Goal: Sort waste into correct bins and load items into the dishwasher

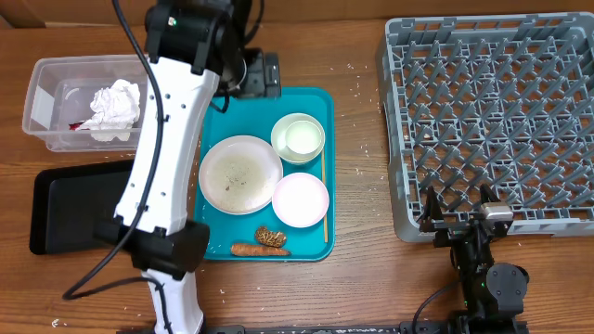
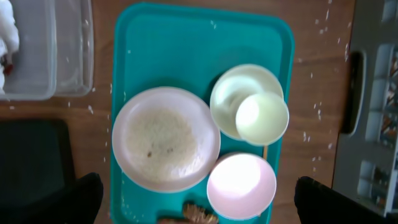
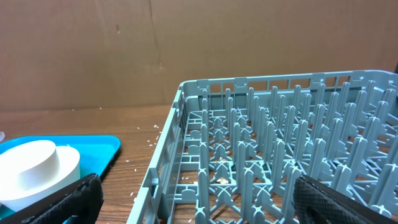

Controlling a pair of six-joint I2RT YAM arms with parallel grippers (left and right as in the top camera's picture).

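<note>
My left gripper [image 2: 198,202] hangs over the teal tray [image 2: 186,43], jaws spread wide and empty. Below it are the round white plate [image 2: 121,134] speckled with rice grains [image 2: 163,142], the smaller white dish [image 2: 241,185] and the white bowl [image 2: 231,93]. The carrot piece [image 1: 247,249] and brown lump [image 1: 271,237] lie at the tray's near edge. My right gripper [image 3: 199,205] — jaws equally wide, holding nothing — sits at the grey dish rack's [image 1: 492,121] near rim. Farther left, the crumpled tissue [image 1: 113,107] lies in the clear tub [image 1: 46,83].

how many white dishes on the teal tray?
4: rice-dusted plate on the left, cup far right, small dish near right. Another dish sits under the cup.
</note>
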